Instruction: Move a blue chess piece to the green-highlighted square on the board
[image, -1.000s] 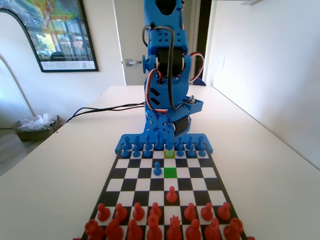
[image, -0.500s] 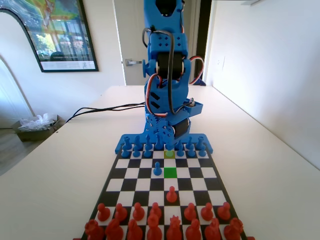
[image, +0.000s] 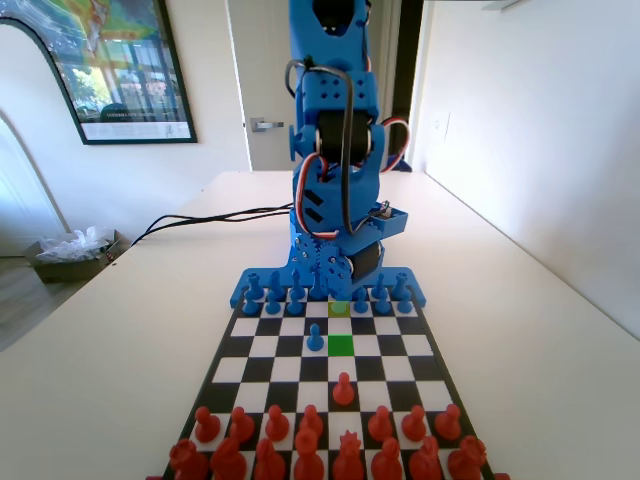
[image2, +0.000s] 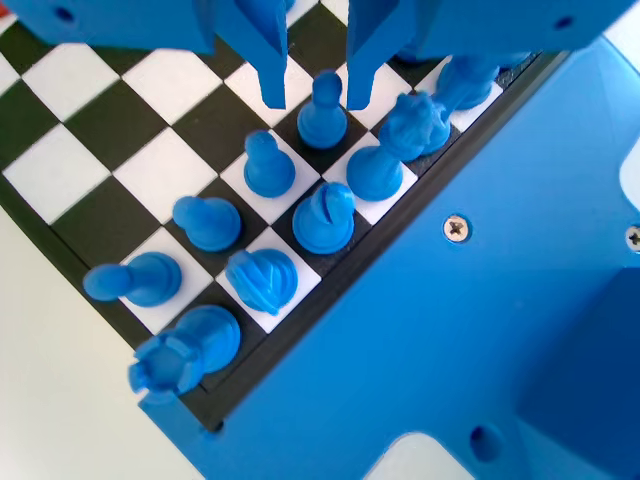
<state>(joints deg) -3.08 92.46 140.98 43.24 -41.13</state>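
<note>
Here, claw (image2: 310, 85) nearly shut, jaws straddling blue chess piece (image2: 323, 112), neighbours close, board (image2: 70, 235) edge near

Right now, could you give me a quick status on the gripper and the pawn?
Gripper nearly shut, jaws straddling the blue chess piece in the back rows. Not yet gripped. Green-highlighted square empty; plain blue pawn stands beside it.

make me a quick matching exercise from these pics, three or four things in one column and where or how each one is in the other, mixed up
Things:
1. gripper
2. green-highlighted square
3. lone blue pawn
4. lone red pawn

Places or states:
A. bare, no piece on it
B. jaws nearly shut, one on each side of a blue pawn
C. nearest the camera in the fixed view, ahead of the red rows
D. on the square just left of the green one in the fixed view

Pairs: 1-B, 2-A, 3-D, 4-C
</note>
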